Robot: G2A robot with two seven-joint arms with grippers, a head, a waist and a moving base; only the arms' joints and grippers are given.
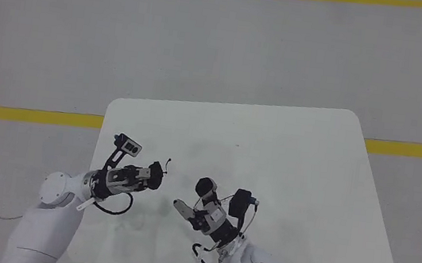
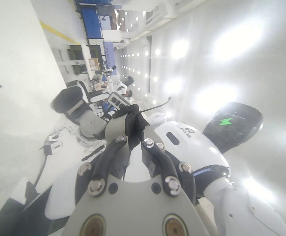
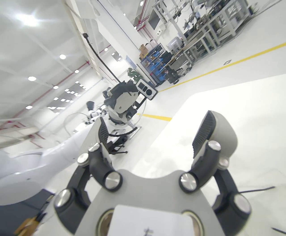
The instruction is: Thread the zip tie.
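Observation:
My left gripper (image 2: 132,111) is shut on a thin black zip tie (image 2: 156,106), which sticks out past its black-wrapped fingertips with its small head at the free end. In the top view this gripper (image 1: 158,175) hovers over the table's near left part, and the zip tie (image 1: 167,163) points away from it. The right wrist view shows the same left gripper (image 3: 124,90) farther off, with the zip tie (image 3: 98,57) rising from it at a slant. My right gripper (image 3: 156,123) is open with nothing between its ribbed pads. It sits (image 1: 183,208) a short way from the left gripper, facing it.
The white table (image 1: 289,150) has rounded corners, and both arms work near its front edge. The thin black lines beside the right gripper are part of the arm itself. Yellow floor lines (image 1: 29,115) run beyond the table.

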